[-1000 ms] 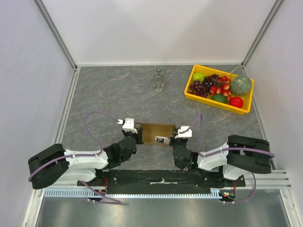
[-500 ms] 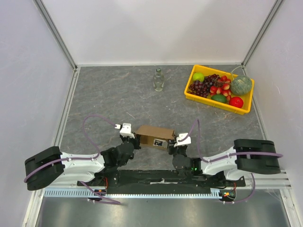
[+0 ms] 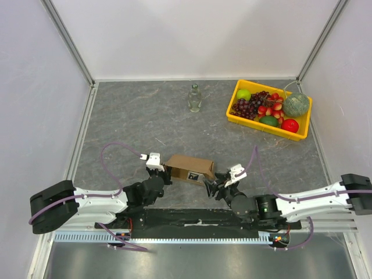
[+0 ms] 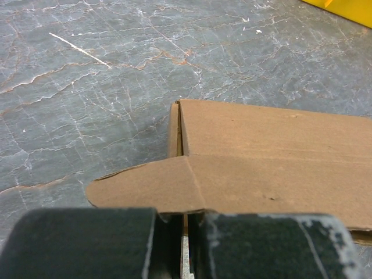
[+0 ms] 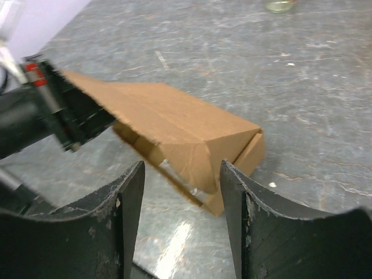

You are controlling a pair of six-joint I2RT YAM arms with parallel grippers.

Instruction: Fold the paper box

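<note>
Right arm has swung out low toward the right since a second ago, and its gripper has parted and let go of the box end it was pinching; the left gripper stays clamped.

Top external view: the paper box point(image 3: 189, 168) lies on the grey table point(image 3: 128, 116) near the front edge, between the two grippers, as a partly formed brown carton. The left gripper point(image 3: 163, 171) is at its left end. The right gripper point(image 3: 214, 187) sits just beside its right end. A glass bottle point(image 3: 195, 97) and a yellow fruit tray point(image 3: 261, 127) stand well apart at the back.

Left wrist view: the left gripper point(image 4: 185, 232) is closed tight on a cardboard flap of the paper box point(image 4: 261, 157).

Right wrist view: the right gripper point(image 5: 181, 174) stands wide, holding nothing. The paper box point(image 5: 174, 122) shows through the gap, and no contact with the fingers point(image 5: 131, 197) can be made out.
</note>
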